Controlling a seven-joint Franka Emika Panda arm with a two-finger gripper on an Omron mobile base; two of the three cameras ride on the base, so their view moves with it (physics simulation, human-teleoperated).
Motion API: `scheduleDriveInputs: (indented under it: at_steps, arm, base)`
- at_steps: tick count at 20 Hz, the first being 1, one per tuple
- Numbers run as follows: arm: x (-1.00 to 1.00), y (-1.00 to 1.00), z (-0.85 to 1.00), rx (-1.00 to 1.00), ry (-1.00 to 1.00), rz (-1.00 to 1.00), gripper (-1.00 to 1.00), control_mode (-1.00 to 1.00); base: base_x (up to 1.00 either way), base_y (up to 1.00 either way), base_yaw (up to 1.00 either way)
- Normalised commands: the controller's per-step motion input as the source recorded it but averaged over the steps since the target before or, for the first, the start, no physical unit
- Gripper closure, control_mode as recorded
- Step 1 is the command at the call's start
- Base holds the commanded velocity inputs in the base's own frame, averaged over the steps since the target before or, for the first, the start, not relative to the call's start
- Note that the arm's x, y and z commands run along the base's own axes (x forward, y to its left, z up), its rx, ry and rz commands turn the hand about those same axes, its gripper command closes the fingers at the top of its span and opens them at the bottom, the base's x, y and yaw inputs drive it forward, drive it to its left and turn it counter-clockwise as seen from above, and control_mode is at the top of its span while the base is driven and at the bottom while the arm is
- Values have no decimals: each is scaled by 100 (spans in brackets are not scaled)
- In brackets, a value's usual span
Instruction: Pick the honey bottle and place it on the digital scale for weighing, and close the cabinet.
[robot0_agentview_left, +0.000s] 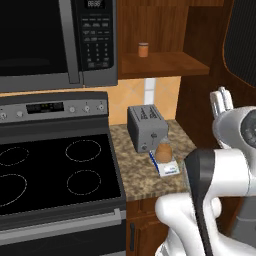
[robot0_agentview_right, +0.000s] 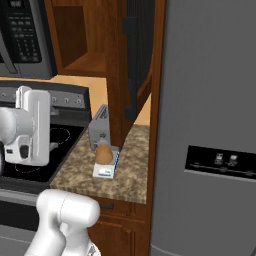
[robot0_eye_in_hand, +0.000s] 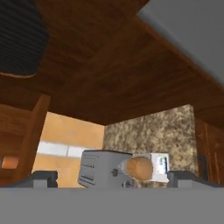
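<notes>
The honey bottle (robot0_agentview_left: 163, 152) already sits on the digital scale (robot0_agentview_left: 166, 167), just in front of the toaster (robot0_agentview_left: 146, 128) on the speckled stone table (robot0_agentview_left: 136, 170), so what remains, as I judge it, is shutting the cabinet (robot0_agentview_left: 165, 62). Its door (robot0_agentview_right: 139, 60) stands swung out over the table beside the grey fridge (robot0_agentview_right: 210, 125).

The pincer (robot0_eye_in_hand: 112, 179) hangs empty above the bottle and looks released, with both dark fingertips (robot0_eye_in_hand: 43, 178) set wide apart at the bottom of the hand view.

To close it well, I'd have the arm go round to the door's outer face, press flat near the free edge by the slim handle, and sweep along the hinge arc, keeping high enough to clear the bottle and toaster.

The door is smooth reddish-brown wood with a dark arched panel. The bottle is a rounded, ribbed, tan lump. The scale is a thin white slab with a blue edge. A small orange jar (robot0_agentview_left: 143, 49) rests on the shelf.
</notes>
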Motion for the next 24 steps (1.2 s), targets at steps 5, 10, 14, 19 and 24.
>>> scheduleDriveInputs:
  at_steps: [5, 10, 14, 19, 24]
  arm:
    - [-70, -45, 36, 15, -33, 0, -100, -100]
    - [-72, -58, 12, 16, -25, 0, -100, -100]
    - [-59, -44, -13, 20, -32, 0, -100, -100]
    - [-15, -39, -11, 13, -17, 0, -100, -100]
    - [38, -31, -60, 0, -9, 0, -100, -100]
  base:
    - [0, 0, 0]
    - [0, 0, 0]
    - [0, 0, 0]
    - [0, 0, 0]
    - [0, 0, 0]
